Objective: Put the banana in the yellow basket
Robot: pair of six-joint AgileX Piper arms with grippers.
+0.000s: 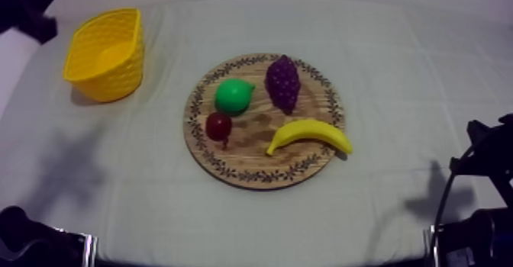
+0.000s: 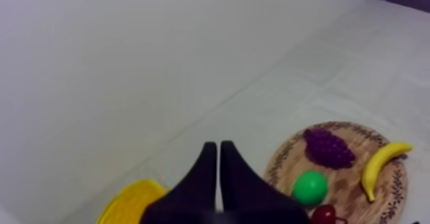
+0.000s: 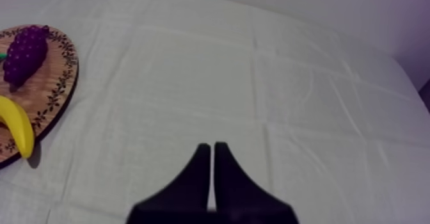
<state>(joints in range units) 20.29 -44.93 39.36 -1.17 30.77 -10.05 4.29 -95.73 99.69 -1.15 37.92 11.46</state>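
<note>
Pre-grasp: left gripper [image 2: 219, 151] and right gripper [image 3: 212, 151] fingers narrow, empty; banana [image 1: 309, 135] on wooden board [image 1: 243, 165]. Next, likely: spread fingers, reach banana, then yellow basket [image 1: 114, 78].

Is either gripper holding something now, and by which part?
Nothing is held. Left gripper and right gripper are shut empty; the banana lies on the wooden board.

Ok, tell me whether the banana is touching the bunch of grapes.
Apart. The top view shows bare wooden board between the banana and the bunch of grapes.
</note>
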